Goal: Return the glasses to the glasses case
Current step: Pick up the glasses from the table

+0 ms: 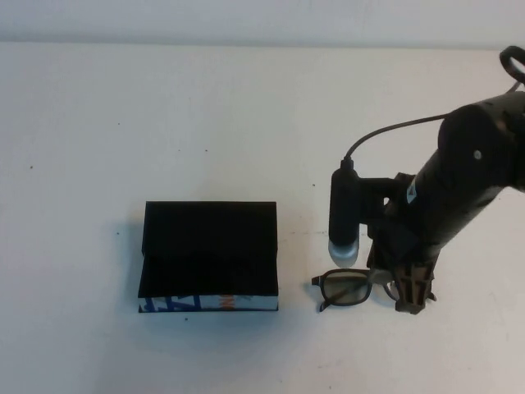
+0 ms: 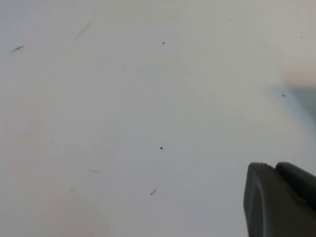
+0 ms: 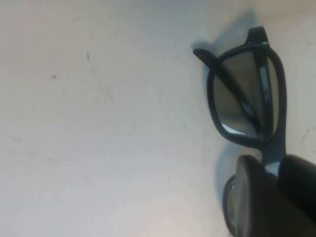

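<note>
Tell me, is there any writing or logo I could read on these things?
No readable text anywhere.
Glasses case: blue, white and orange print on its side, too blurred to read.
Glasses: no marking visible.
Right gripper, above the glasses: no label.
Left gripper, over bare table: no label.

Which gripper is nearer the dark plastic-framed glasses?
Right. The right gripper is above the dark plastic-framed glasses, over their right half. The left gripper is out of the high view, over bare table.
</note>
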Controlling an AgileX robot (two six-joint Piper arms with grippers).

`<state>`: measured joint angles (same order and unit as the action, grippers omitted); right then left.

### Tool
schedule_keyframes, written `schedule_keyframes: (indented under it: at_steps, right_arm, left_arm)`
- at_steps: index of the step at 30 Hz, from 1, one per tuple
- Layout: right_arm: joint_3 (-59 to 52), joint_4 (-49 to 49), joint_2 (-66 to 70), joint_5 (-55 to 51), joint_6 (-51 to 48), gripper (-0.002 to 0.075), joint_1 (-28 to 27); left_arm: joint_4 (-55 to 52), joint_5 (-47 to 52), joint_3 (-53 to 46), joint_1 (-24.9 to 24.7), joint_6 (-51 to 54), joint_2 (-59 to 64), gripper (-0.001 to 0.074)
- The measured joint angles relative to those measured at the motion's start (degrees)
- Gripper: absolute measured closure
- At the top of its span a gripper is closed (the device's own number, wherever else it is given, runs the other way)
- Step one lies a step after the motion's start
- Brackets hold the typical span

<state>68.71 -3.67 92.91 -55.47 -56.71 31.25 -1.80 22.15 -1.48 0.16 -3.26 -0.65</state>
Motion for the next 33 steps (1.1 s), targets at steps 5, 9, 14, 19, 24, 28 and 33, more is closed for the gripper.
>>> schedule_keyframes:
  at_steps: [5, 9, 14, 19, 24, 28, 33]
  right_arm:
    - [4.22, 2.21, 6.33, -2.68, -3.65, 0.0471, -2.62]
    - [6.41, 3.34, 9.62, -3.50, -4.79, 0.0391, -3.66]
    - [6.81, 3.14, 11.16, -3.41, -8.88, 0.0393, -3.90]
    - [7.43, 3.09, 12.36, -2.76, -9.93, 0.0396, -3.90]
    - [9.04, 1.79, 13.82, -2.73, -10.07, 0.0396, -3.90]
    - [9.13, 0.97, 14.78, -2.83, -10.35, 0.0396, -3.90]
    - [9.13, 0.97, 15.41, -2.83, -10.48, 0.0396, -3.90]
  left_arm:
    - [0.00, 0.00, 0.00, 0.00, 0.00, 0.00, 0.0738]
    - [0.00, 0.00, 0.00, 0.00, 0.00, 0.00, 0.0738]
    - [0.00, 0.00, 0.00, 0.00, 0.00, 0.00, 0.0738]
    - [0.00, 0.00, 0.00, 0.00, 0.00, 0.00, 0.0738]
    - [0.00, 0.00, 0.00, 0.00, 0.00, 0.00, 0.0738]
    - [0.00, 0.00, 0.00, 0.00, 0.00, 0.00, 0.0738]
    - [0.00, 0.00, 0.00, 0.00, 0.00, 0.00, 0.0738]
